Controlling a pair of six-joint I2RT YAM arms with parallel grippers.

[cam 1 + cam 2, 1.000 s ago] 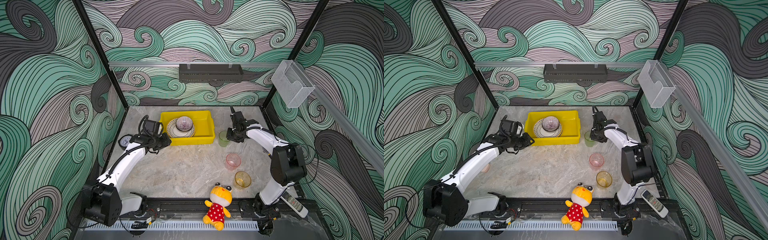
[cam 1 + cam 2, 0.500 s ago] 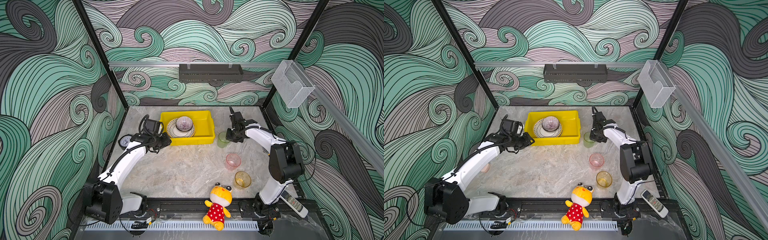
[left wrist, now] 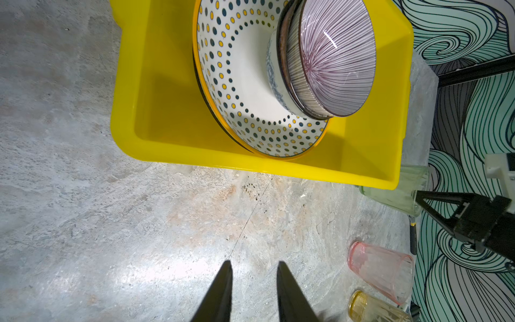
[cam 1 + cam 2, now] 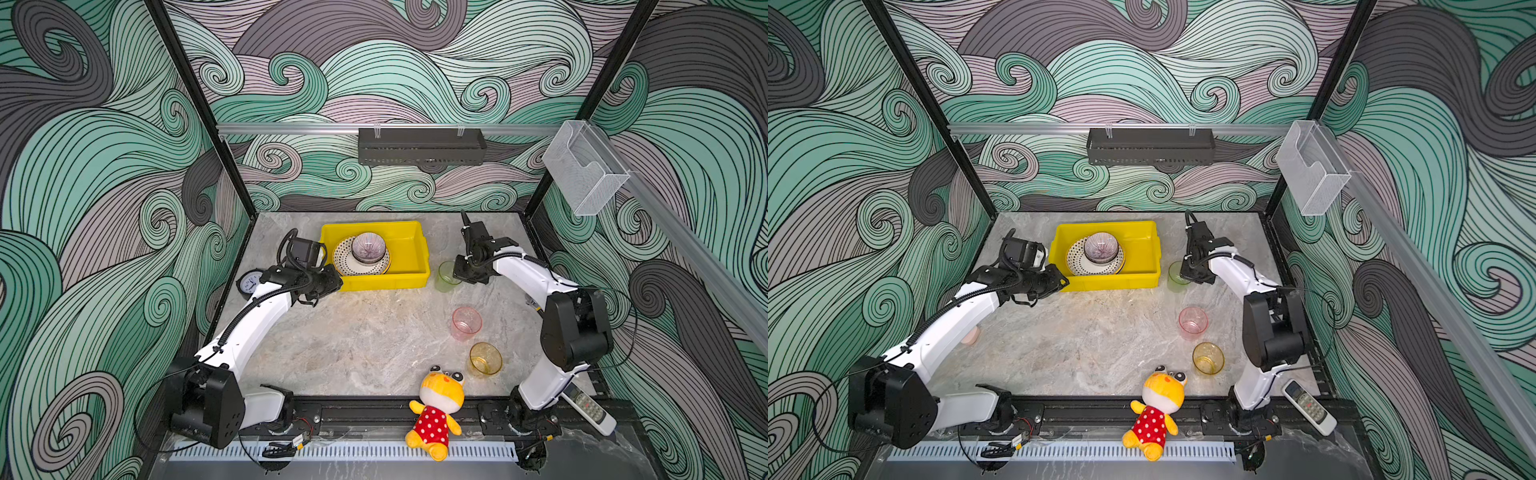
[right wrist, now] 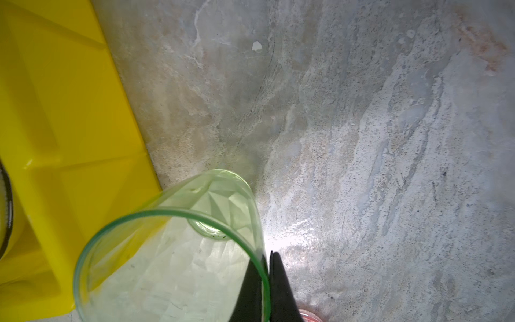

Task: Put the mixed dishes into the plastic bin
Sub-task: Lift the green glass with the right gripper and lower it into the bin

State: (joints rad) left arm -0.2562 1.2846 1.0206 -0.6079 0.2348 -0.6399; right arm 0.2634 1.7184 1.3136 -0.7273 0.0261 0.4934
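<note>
Tabletop (image 4: 353,340) of marble within wave-patterned walls (image 4: 395,75); right fingers (image 5: 278,290) pinch green cup (image 5: 172,251), left fingers (image 3: 221,295) apart.

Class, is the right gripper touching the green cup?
Touching. The right wrist view shows the right gripper shut on the green cup, one finger inside its rim, one outside.

So the bin (image 4: 386,282) sits toward the back of the table (image 4: 365,340), with a plate (image 4: 343,259) in its left half and a bowl (image 4: 368,247) on the plate. The clock (image 4: 250,283) is off to the bin's left. The first cup (image 4: 446,276) stands just right of the bin's front corner, the second cup (image 4: 466,323) further forward, and the third cup (image 4: 485,358) in front of that. The plush toy (image 4: 438,409) lies at the front edge, the remote (image 4: 586,409) at the front right.
</note>
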